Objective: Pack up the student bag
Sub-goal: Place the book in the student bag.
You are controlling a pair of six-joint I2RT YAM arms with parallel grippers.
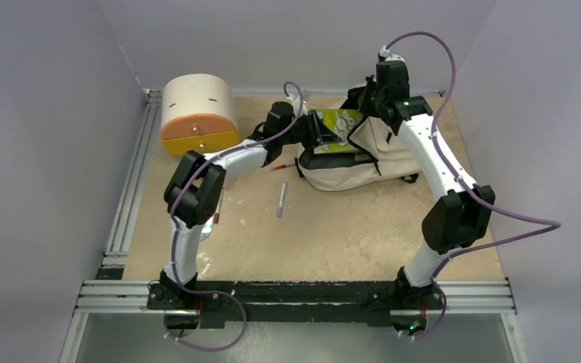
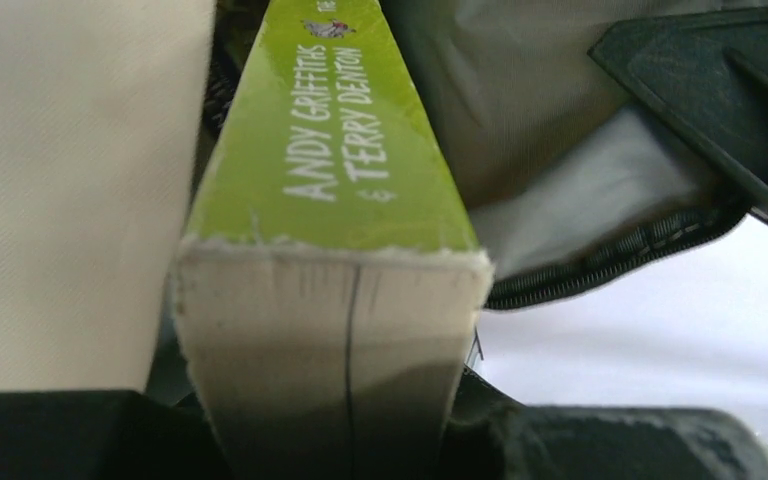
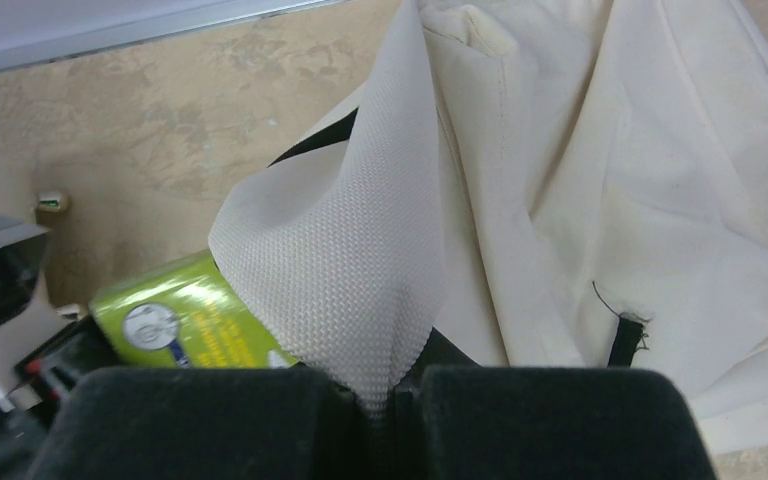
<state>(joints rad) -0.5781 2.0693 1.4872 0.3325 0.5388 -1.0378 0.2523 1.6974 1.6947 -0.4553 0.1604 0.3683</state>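
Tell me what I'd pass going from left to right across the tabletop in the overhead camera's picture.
Cream drawer box → loose grey marker → beige student bag. The green book overlaps the bag's mouth, so it is left out of the order.

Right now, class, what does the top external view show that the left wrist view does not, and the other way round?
Only the top external view shows the cream drawer box with its orange and yellow fronts, and a grey pen lying on the table. Only the left wrist view shows the printed author names along the spine of the green book, and its cut page edges. Both views show that book against the fabric of the beige student bag.
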